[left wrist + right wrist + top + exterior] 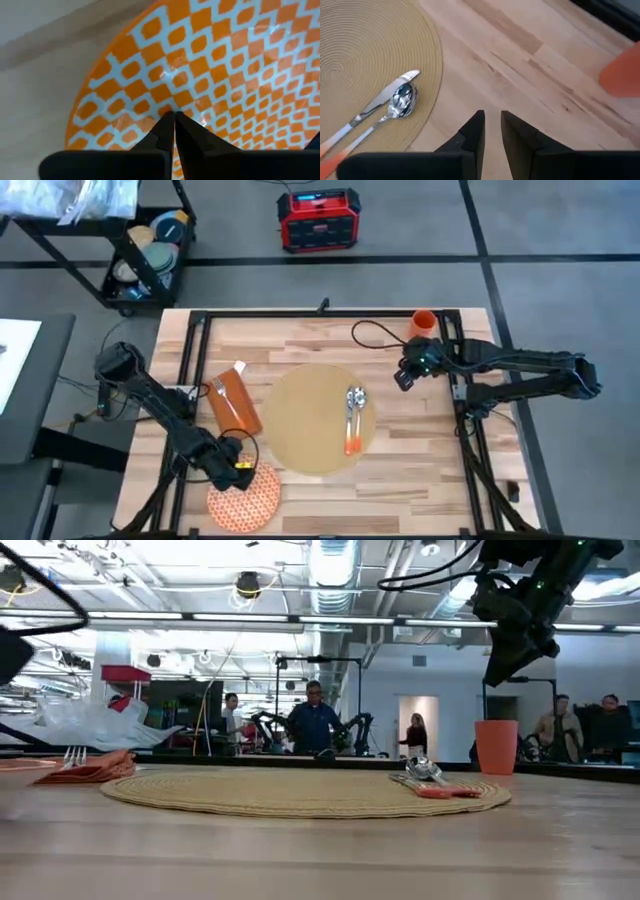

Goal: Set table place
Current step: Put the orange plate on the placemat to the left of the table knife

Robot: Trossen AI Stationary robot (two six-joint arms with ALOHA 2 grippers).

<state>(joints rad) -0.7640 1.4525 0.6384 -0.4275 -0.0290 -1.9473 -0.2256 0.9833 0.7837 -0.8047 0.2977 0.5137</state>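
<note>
The orange-patterned plate (245, 495) lies flat near the table's near left edge and fills the left wrist view (225, 65). My left gripper (235, 470) is shut above its far rim. The tan placemat (318, 420) lies mid-table, with the orange-handled spoon and knife (352, 420) on its right part. A rust-orange napkin (232, 400) with a fork on it lies to the left of the mat. The orange cup (424, 323) stands upright at the far right. My right gripper (405, 370) hangs above the bare wood between cup and mat, its fingers (490, 120) a little open and empty. My left gripper points its shut fingertips (174, 117) down at the plate's patterned face (165, 95), a little in from the rim. I cannot tell whether they touch it. The plate lies flat on the table.
A black cable (375, 335) loops in the air from my right arm, above the table. Black frame rails (190, 350) run along the table's sides. Off the table are a cart (150, 250) and a red box (318, 220). People stand in the room behind (315, 720).
</note>
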